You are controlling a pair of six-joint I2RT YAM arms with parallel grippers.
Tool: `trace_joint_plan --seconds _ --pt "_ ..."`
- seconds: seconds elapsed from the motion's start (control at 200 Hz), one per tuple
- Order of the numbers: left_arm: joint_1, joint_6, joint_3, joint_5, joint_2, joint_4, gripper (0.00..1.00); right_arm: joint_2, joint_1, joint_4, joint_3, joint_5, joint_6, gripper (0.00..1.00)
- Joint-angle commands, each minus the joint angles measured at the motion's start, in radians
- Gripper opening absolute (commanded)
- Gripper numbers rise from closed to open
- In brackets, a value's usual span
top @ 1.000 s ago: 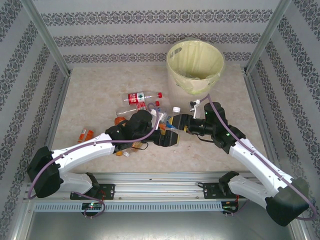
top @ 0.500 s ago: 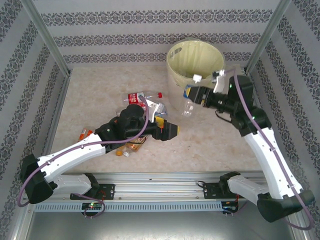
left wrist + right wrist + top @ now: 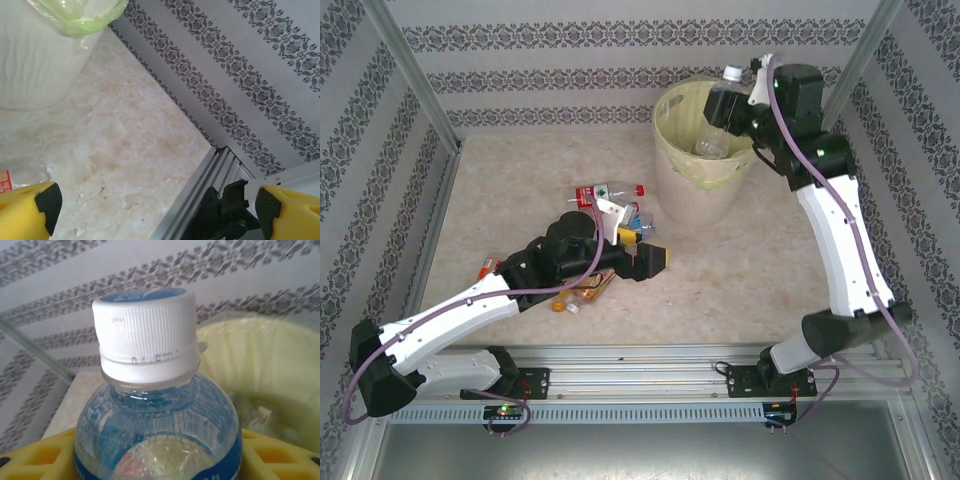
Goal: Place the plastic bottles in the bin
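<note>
Grey walls (image 3: 620, 60) with dark floral bands enclose a beige marbled tabletop (image 3: 520, 190); aluminium posts (image 3: 415, 75) frame the corners.

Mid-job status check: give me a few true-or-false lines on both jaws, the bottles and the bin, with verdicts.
1. The right jaws hold a white-capped bottle up at the mouth of the bin. True.
2. The left jaws are shut on a bottle. False: they stand wide open with nothing between them, well above the table.
3. The bin has tipped onto its side. False: it stands upright at the back of the table.
4. Loose bottles lie on the table left of the bin. True.
</note>
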Motion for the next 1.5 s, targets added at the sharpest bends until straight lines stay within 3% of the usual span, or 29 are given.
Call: trace_joint_plan --seconds 0.0,0.365,0.55,0.779,0.879,1.049,1.284,1.499 --pt "-0.008 0.017 -0.030 -0.031 -0.018 -0.034 1.00 0.077 -0.018 -0.070 0.106 0.110 -0.050 0.54" --pt "-0.007 0.026 -0.044 -0.067 -0.043 -0.107 1.00 0.355 -0.056 -0.274 0.384 0.162 -0.097 0.57" --pt "-0.008 0.027 -0.063 -0.101 -0.054 -0.139 1.00 0.405 -0.059 -0.302 0.380 0.131 -0.102 0.59" --pt "-0.008 0.094 -0.004 -0.152 -0.022 -0.299 1.00 0.375 -0.061 -0.284 0.351 0.098 -0.094 0.80" --pt "-0.008 0.127 0.003 -0.162 -0.024 -0.327 1.00 0.333 -0.062 -0.279 0.333 0.088 -0.103 0.83" --pt "-0.007 0.195 0.046 -0.125 0.012 -0.396 0.98 0.195 -0.064 -0.219 0.188 0.028 -0.108 0.88" --pt "0.008 0.367 0.132 -0.069 0.114 -0.480 0.97 -0.144 -0.061 0.035 -0.327 -0.144 -0.046 0.89" --pt "0.040 0.595 0.184 -0.047 0.218 -0.497 0.97 -0.406 -0.050 0.136 -0.679 -0.297 0.014 0.89"
